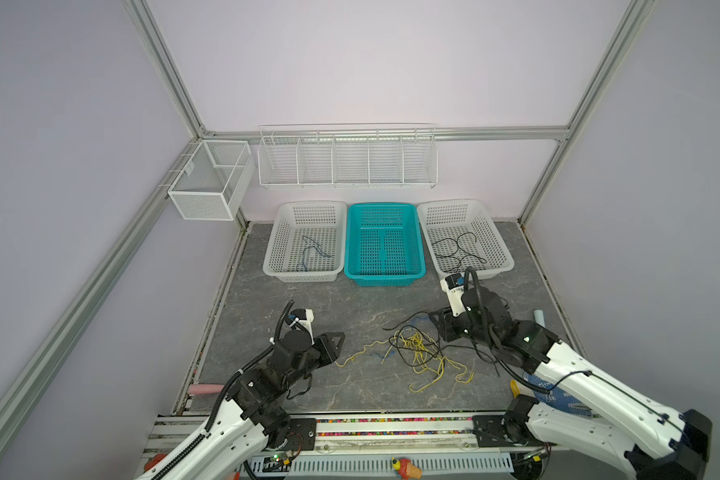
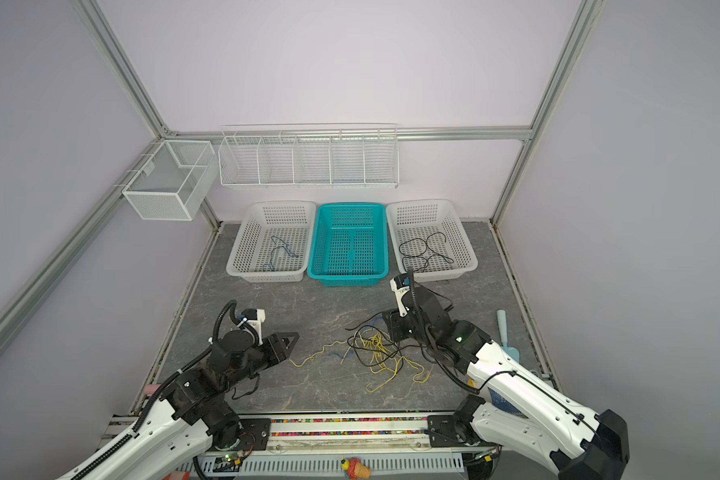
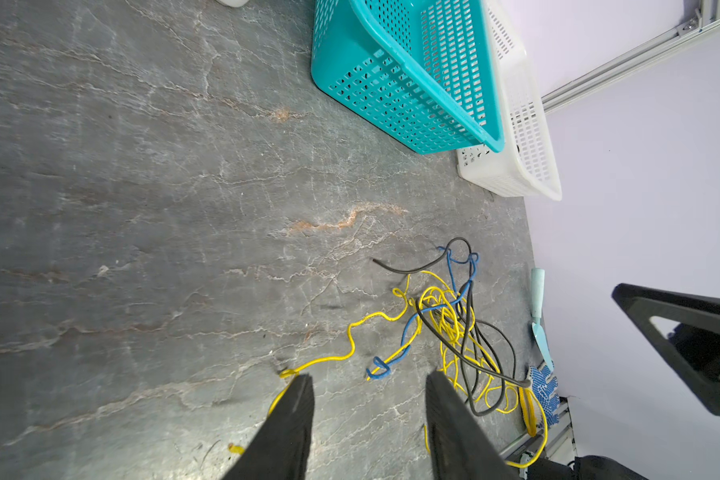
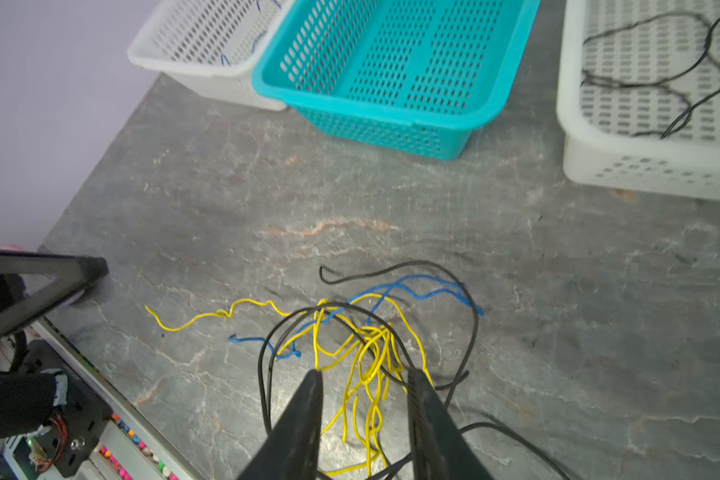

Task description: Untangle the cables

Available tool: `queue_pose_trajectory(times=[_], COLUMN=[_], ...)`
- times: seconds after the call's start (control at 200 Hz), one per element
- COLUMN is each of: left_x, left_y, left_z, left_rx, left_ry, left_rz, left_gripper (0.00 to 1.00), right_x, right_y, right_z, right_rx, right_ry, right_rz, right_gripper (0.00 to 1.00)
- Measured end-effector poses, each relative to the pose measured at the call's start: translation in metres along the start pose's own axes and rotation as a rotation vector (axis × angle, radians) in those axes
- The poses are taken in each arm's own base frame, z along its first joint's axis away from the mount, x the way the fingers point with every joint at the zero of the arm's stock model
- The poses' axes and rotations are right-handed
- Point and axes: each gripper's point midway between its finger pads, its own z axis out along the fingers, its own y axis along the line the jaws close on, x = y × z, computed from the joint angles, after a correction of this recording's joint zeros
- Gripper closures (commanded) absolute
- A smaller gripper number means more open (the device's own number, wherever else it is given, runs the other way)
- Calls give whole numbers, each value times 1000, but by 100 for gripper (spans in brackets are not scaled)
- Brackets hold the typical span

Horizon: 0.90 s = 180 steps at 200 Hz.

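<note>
Cables (image 1: 418, 351) in yellow, black and blue lie in a loose knot on the grey tabletop (image 1: 350, 303), directly below your right pincer (image 4: 366, 372) and just beyond the tips of your left pincer (image 3: 368, 376). Both pincers stand partly open and clamp nothing. Yellow strands on the table show through the right one's gap. A yellow tail ends beside one left fingertip (image 3: 302, 386), and you cannot tell whether it touches.

Ahead of the right pincer stands a teal basket (image 1: 381, 206). A white basket (image 1: 449, 202) to its right holds a separate black cable (image 1: 458, 249). Another white basket (image 1: 310, 203), far ahead of the left pincer, holds a blue cable (image 1: 314, 249).

Dark print on the white camera housing (image 1: 454, 293) at the right wrist is too small to read.

In both top views the right arm covers the knot's right edge, and a black strand runs under it. Behind that pincer, the arm hides the lower end of a pale blue tool (image 1: 540, 318). You cannot identify the blue dotted item (image 1: 555, 397) under the forearm. The right wrist view is slightly blurred.
</note>
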Motion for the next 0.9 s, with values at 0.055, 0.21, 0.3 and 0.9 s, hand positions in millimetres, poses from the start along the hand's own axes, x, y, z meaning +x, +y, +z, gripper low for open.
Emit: queue_pose_trajectory(times=[0.055,0.21,0.3,0.9], left_x=[1,1,1,8], left_y=[1,2,1,12], left_z=[0,0,-1,3], left_rx=[-3,-2,3,-35], left_ry=[3,2,-2,24], left_rz=[0,-1,-1,18], left_gripper=[54,54,54,50], right_x=[12,41,46,101], right_y=[-1,10,15,25], right_z=[7,12,5,19], right_rx=[-1,-77,-112,-137], right_ry=[44,114,118,235], right_rz=[9,4,-5,-128], right_gripper=[65,58,54,48])
